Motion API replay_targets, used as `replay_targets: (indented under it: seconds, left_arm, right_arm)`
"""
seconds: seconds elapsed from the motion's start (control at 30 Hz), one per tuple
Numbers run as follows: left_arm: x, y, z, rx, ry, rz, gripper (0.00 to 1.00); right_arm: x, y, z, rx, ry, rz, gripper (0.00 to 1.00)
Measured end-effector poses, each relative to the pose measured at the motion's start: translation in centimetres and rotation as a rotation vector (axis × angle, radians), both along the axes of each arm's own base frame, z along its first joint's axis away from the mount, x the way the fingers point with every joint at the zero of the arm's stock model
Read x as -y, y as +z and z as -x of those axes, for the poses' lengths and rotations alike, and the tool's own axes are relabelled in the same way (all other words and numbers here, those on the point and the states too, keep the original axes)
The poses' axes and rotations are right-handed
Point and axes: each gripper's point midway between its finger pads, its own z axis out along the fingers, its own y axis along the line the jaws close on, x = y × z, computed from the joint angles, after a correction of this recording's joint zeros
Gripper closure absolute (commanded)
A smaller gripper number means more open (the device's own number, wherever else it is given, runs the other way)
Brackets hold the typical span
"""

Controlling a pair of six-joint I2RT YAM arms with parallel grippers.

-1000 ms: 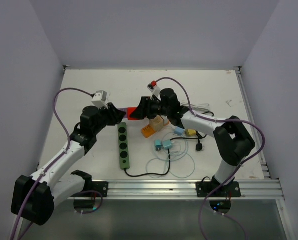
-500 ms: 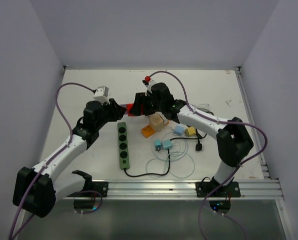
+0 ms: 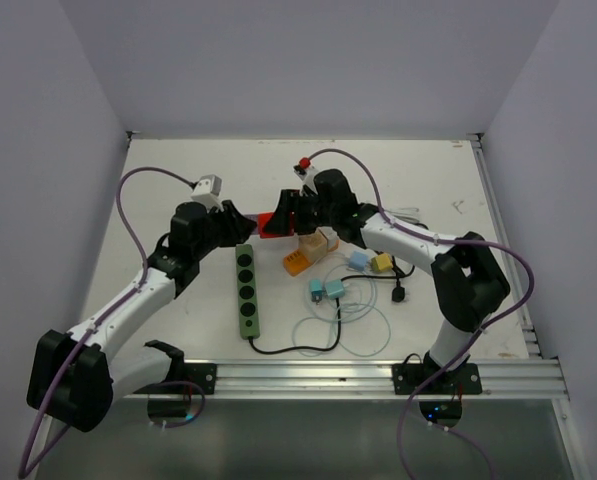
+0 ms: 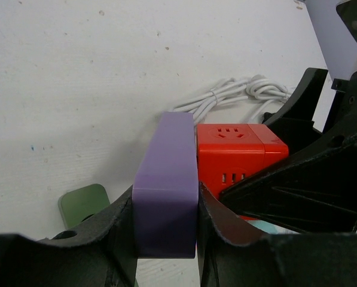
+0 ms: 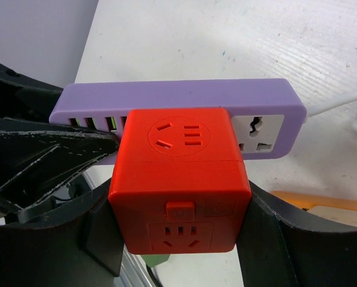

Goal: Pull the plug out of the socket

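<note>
Two arms meet over the middle of the white surface (image 3: 428,180), & each holds one half of the job.

On the left, the left jaws are shut tight on the purple socket bar (image 4: 166,185), w/ one finger on each long side. Just near it, a green socket strip (image 3: 248,290) lies flat & nobody touches it.

Next comes the red plug cube (image 5: 178,179). It sits flat vs the purple socket bar w/ no gap I can see, so it's not out yet. The right jaws squeeze the red plug cube from both sides.

Right of that, on the surface, are an orange box (image 3: 300,262), small blue blocks (image 3: 327,289) & a white cord (image 4: 232,95) in a bundle.

What changed: vs 1 sec ago both arms went a bit to the far side, then came part way back. Bar & cube moved as one lump, stuck together.

So I think the pull hasn't worked yet. The arms prob. need to go apart, left one left & right one right, w/ both grips kept firm.
</note>
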Motion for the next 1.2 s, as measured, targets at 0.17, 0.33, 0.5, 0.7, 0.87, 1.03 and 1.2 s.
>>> replay_targets:
  seconds: [0.17, 0.33, 0.5, 0.7, 0.87, 1.03, 1.2]
  left_arm:
    - [-0.1, -0.4, 0.3, -0.024, -0.023, 0.047, 1.00]
    - [-0.2, -0.4, 0.3, -0.033, -0.031, 0.066, 1.00]
    - [-0.1, -0.5, 0.4, -0.037, -0.038, 0.069, 1.00]
    - [0.3, -1.1, -0.1, -0.051, -0.045, 0.082, 1.00]
    - [0.6, -0.9, -1.0, -0.045, -0.011, 0.052, 1.00]
    - [0.7, -1.0, -1.1, -0.050, 0.011, 0.044, 1.00]
    - [0.6, -0.8, -0.8, -0.045, 0.005, 0.055, 1.00]
  right_arm:
    - [0.1, -0.3, 0.4, -0.032, 0.015, -0.022, 1.00]
    - [0.1, -0.4, 0.5, -0.043, 0.016, -0.037, 1.00]
    - [0.2, -0.4, 0.5, -0.045, 0.016, -0.031, 1.00]
    - [0.4, -0.4, 0.2, -0.025, -0.022, 0.066, 1.00]
    - [0.2, 0.2, -0.4, 0.025, -0.072, 0.169, 1.00]
    - [0.5, 0.0, -0.5, 0.030, -0.074, 0.191, 1.00]
    - [0.9, 0.0, -0.6, 0.016, -0.056, 0.151, 1.00]
